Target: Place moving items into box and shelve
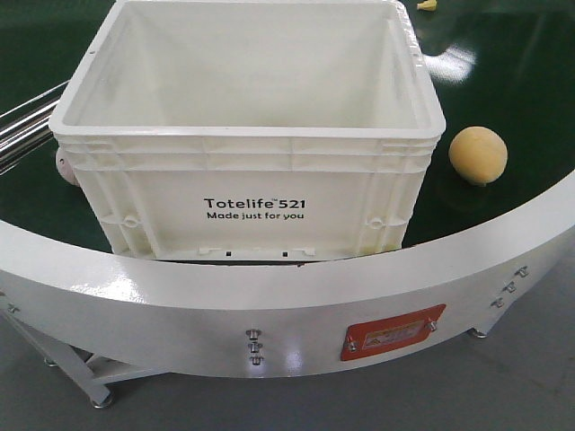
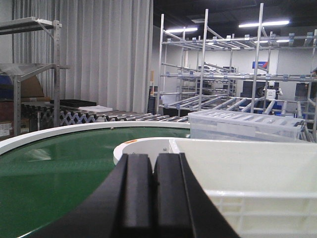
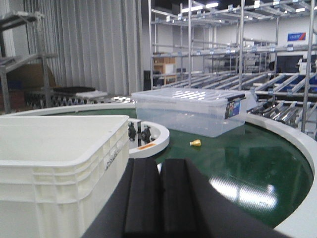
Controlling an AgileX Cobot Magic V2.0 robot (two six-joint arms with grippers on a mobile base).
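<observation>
the yellow-orange ball lies loose on the green belt to my right of the tote, clear of its wall and close to the belt's outer white rim. it looks matte and faintly fuzzy, like a foam peach, so i judge it light, a little squashy and ready to roll. i would close across its widest part from above, gently. the pale pink ball peeks out at the tote's left wall, mostly hidden, and i cannot tell whether it touches. the tote sits at the near edge of the belt, hard against the outer rim, open-topped and empty as far as i can see. it is stiff cream plastic with a ribbed rim and smooth glossy walls. it looks bulky rather than heavy, and i think it wants both hands under the rim ribs on opposite sides. my left gripper has its black pads pressed together on nothing, beside the tote's left side. my right gripper is the same, closed and empty, by the right side. farther round the belt stands a clear lidded bin with a small yellow piece near it, and bare metal racks rise beyond.
</observation>
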